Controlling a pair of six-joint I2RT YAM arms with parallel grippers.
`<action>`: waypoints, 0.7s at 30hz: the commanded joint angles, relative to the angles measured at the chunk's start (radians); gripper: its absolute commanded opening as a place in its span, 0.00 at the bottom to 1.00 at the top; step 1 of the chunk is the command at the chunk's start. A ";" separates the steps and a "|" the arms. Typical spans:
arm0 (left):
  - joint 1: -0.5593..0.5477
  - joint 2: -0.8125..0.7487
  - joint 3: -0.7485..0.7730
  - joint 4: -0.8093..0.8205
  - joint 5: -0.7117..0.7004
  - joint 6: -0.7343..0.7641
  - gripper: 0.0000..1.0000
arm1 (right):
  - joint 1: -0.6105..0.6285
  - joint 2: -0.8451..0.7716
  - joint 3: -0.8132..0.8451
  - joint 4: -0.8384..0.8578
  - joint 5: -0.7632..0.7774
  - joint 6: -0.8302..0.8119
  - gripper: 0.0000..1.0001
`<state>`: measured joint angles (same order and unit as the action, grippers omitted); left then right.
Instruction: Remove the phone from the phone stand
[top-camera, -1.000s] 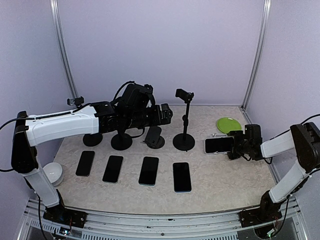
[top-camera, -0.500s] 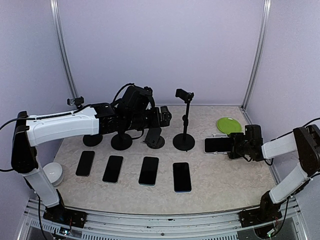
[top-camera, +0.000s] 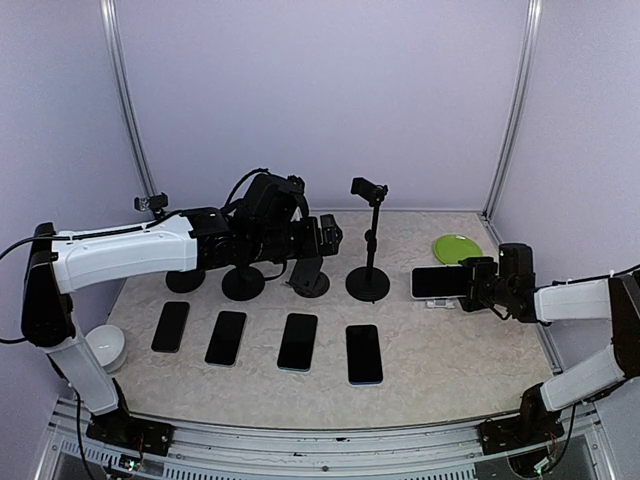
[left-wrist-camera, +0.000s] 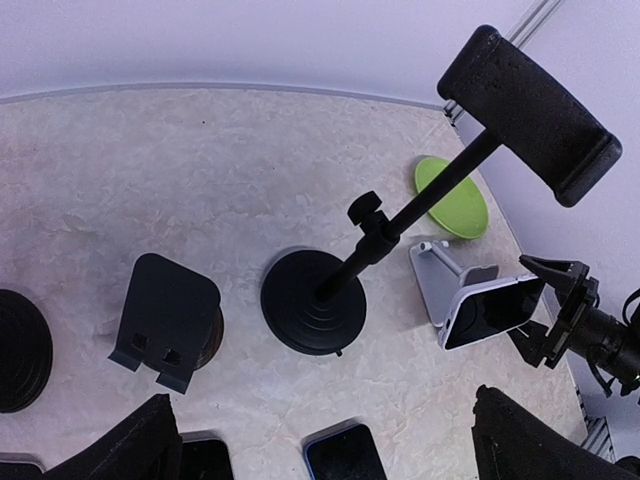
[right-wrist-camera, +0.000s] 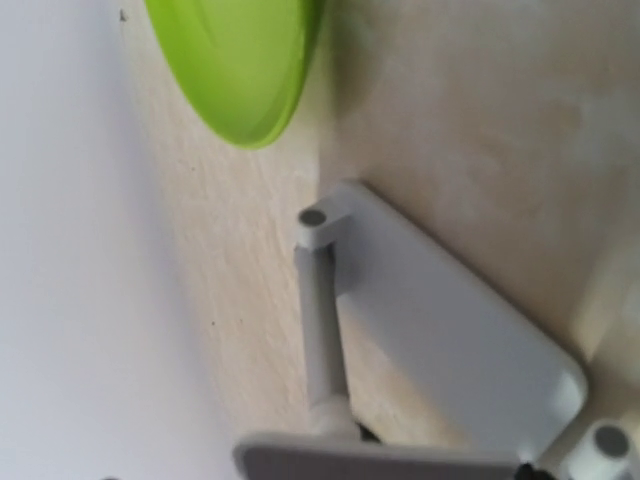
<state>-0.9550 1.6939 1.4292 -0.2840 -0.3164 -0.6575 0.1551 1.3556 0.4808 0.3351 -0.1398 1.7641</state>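
By the right edge of the table (top-camera: 450, 350), right gripper (top-camera: 468, 285) straddles the phone (top-camera: 436, 282), grip unclear. Clamp firmly, then lift off the stand (left-wrist-camera: 432, 275).

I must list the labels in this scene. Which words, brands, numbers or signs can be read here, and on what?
None can be read.
The phone on the white stand shows a dark, blank screen, as do the four phones lying flat.
The green plate is plain.
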 joint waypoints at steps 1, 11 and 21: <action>0.007 -0.040 -0.008 0.022 0.010 0.000 0.99 | 0.004 -0.084 0.062 -0.078 -0.043 -0.077 0.51; -0.010 -0.086 -0.040 0.031 -0.016 0.042 0.99 | -0.038 -0.158 0.235 -0.486 -0.200 -0.485 0.48; -0.049 -0.161 -0.108 0.054 -0.078 0.098 0.99 | -0.039 -0.086 0.451 -0.867 -0.389 -0.868 0.44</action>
<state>-0.9924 1.5894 1.3571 -0.2581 -0.3538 -0.5957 0.1219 1.2400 0.8307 -0.3473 -0.4213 1.1126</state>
